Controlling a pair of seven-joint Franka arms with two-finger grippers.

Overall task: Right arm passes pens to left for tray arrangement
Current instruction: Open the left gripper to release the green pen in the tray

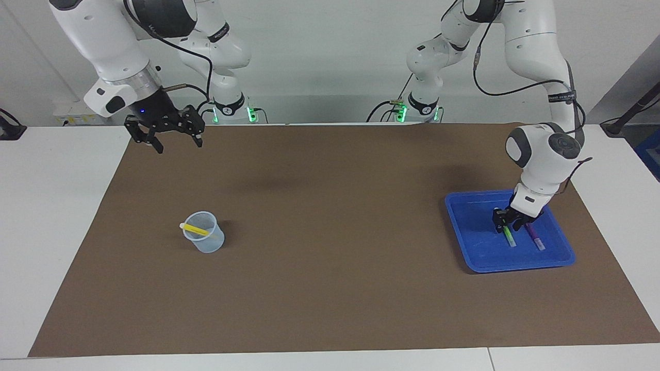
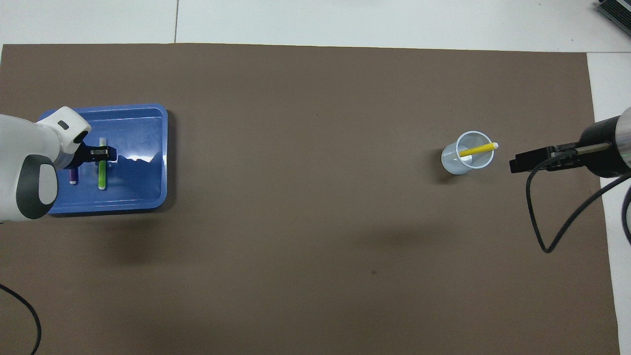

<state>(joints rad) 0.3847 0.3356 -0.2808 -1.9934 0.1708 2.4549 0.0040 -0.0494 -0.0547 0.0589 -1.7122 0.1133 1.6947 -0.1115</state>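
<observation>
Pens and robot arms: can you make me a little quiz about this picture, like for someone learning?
1. True or false: the yellow pen lies in the tray.
2. Which pens lie in the tray? A) green and purple B) yellow and green C) all three
3. Fill in: the left gripper is low over the ____ pen.

Key: 1. False, it stands in the cup, nearer the right gripper, which is up in the air. 2. A. 3. Green.
</observation>
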